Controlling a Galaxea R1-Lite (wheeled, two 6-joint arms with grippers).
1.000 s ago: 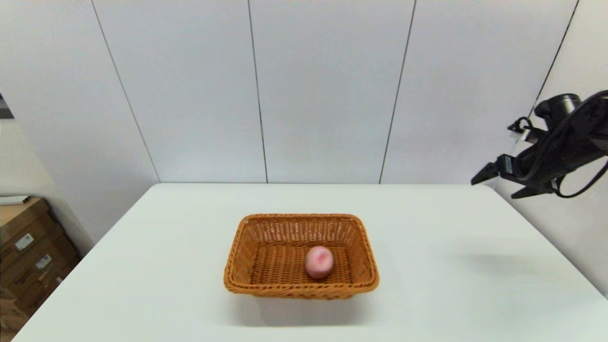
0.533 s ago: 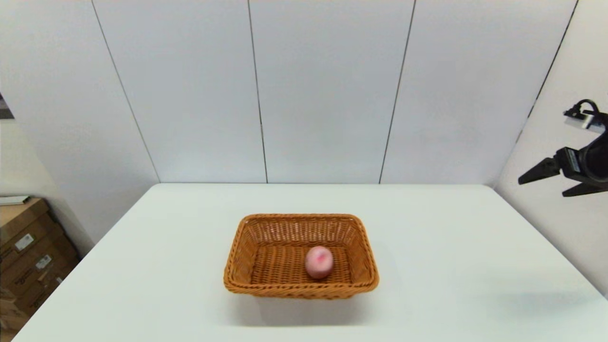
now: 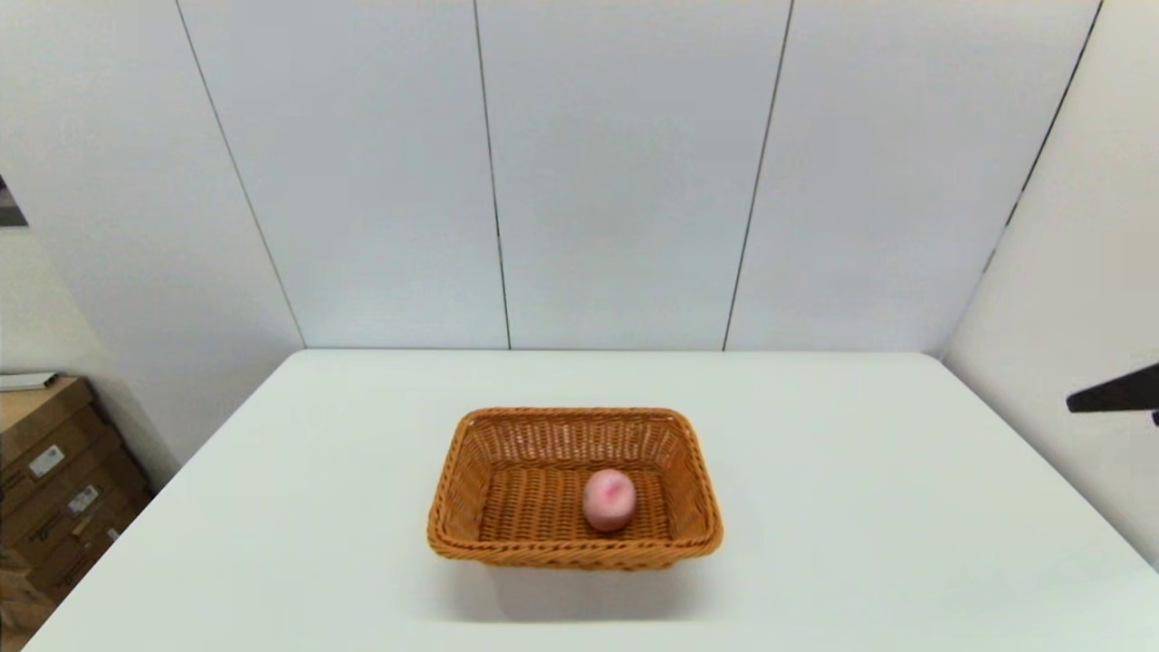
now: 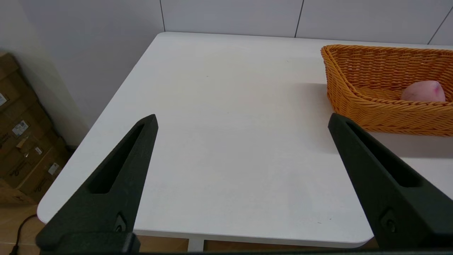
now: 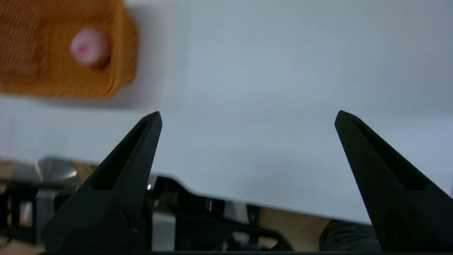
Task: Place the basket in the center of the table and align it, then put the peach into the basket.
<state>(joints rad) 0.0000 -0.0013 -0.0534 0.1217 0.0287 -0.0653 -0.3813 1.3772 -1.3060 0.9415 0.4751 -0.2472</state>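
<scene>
Peach sits inside the basket, mid-table, well off to the left of the right gripper, whose fingers gape wide and empty. Left gripper, likewise spread with nothing held, idles beside the basket. Parking should swing clear of the wicker.

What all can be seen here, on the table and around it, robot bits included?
Orange-brown woven wicker basket: one, orange-brown, around the middle of the table.
Small round pale-pink peach: one, pink with a redder blush, on the basket floor, right of its middle.
Large white table: one, white, fills the foreground.
Cardboard boxes: a stack, brown, on the floor off the table's left side.
Wall panels: several, pale grey, behind the table.
Left gripper: one, black, fingers spread open, empty, above the table's near left part.
Right gripper: one, black, fingers spread open, empty, off to the basket's right near the table's edge.
</scene>
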